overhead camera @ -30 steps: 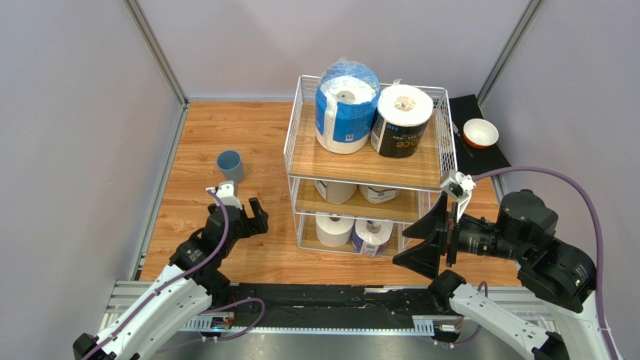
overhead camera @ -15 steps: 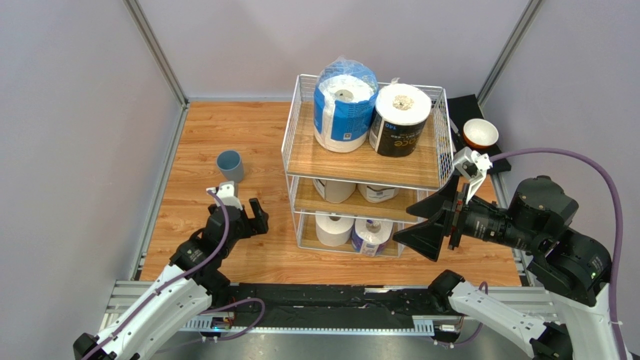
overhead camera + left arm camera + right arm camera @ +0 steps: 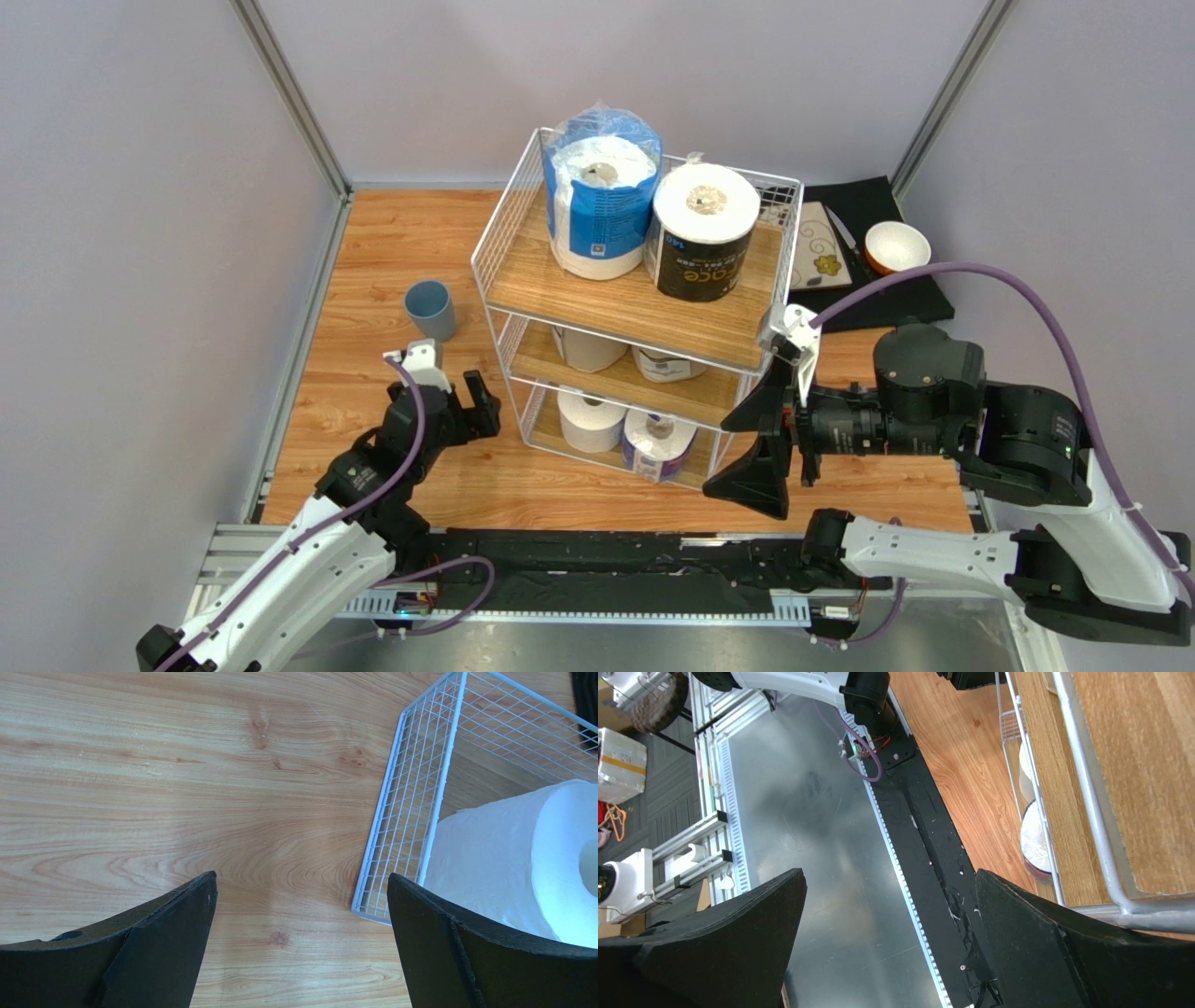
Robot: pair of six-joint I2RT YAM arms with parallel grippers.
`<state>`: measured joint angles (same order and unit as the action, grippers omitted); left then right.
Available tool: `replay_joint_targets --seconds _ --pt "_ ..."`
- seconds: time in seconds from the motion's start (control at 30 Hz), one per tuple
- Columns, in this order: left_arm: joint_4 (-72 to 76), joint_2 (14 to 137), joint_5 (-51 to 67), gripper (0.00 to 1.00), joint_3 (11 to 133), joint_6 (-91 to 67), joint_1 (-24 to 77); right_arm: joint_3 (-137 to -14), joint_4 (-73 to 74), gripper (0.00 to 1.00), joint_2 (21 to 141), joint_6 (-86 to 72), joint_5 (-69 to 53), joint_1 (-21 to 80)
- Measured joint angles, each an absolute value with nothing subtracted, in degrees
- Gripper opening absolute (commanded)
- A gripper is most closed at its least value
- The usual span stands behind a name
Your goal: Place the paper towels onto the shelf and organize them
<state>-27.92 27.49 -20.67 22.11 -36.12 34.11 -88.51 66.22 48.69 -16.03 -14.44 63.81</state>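
Observation:
The shelf (image 3: pixel 617 301), a white wire rack with wooden boards, stands at mid-table, turned slightly. Its top tier holds a blue-plastic-wrapped roll (image 3: pixel 601 210) and a dark-wrapped roll (image 3: pixel 706 231). Two paper towels sit half hidden on the middle tier (image 3: pixel 596 346), and a plain white roll (image 3: pixel 589 417) and a blue-labelled one (image 3: pixel 657 441) on the bottom. My right gripper (image 3: pixel 723 455) is open at the rack's front right corner; the wire rim (image 3: pixel 1088 791) lies beside its fingers (image 3: pixel 890 873). Left of the rack, my left gripper (image 3: pixel 474 403) hangs open and empty (image 3: pixel 300 876) above the table, near the wire (image 3: pixel 407 812) and white roll (image 3: pixel 519 868).
A blue cup (image 3: pixel 431 307) stands on the table left of the rack. An orange bowl (image 3: pixel 896 248) rests on a black mat (image 3: pixel 842 259) at the back right. Grey walls close in three sides; a black and metal rail (image 3: pixel 927 854) runs along the near edge.
The rack has slid and turned to the left with the rolls on it. My right arm swung left along with it. The left arm has not moved.

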Motion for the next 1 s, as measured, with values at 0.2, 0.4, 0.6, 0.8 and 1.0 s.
replay_joint_targets --seconds 0.2,0.4,0.6,0.8,1.0 --pt "-28.1 27.3 -20.7 0.99 22.1 -36.2 34.1 -85.3 65.4 0.99 45.8 -16.7 -9.1 65.2" --pt "-28.1 27.4 -20.7 0.99 22.1 -36.1 34.1 -85.2 64.5 0.99 40.5 -18.2 -3.4 65.2" --pt "-27.9 27.9 -20.6 0.99 22.1 -36.1 34.1 -86.1 64.6 0.99 40.2 -18.9 -1.5 65.2" --pt "-27.7 28.0 -20.6 0.99 22.1 -36.2 34.1 -90.7 65.4 0.99 44.8 -18.7 -2.3 65.2" --pt "-27.6 27.7 -20.6 0.99 21.5 -36.2 34.1 -93.8 65.8 0.99 50.2 -18.2 -4.6 67.0"
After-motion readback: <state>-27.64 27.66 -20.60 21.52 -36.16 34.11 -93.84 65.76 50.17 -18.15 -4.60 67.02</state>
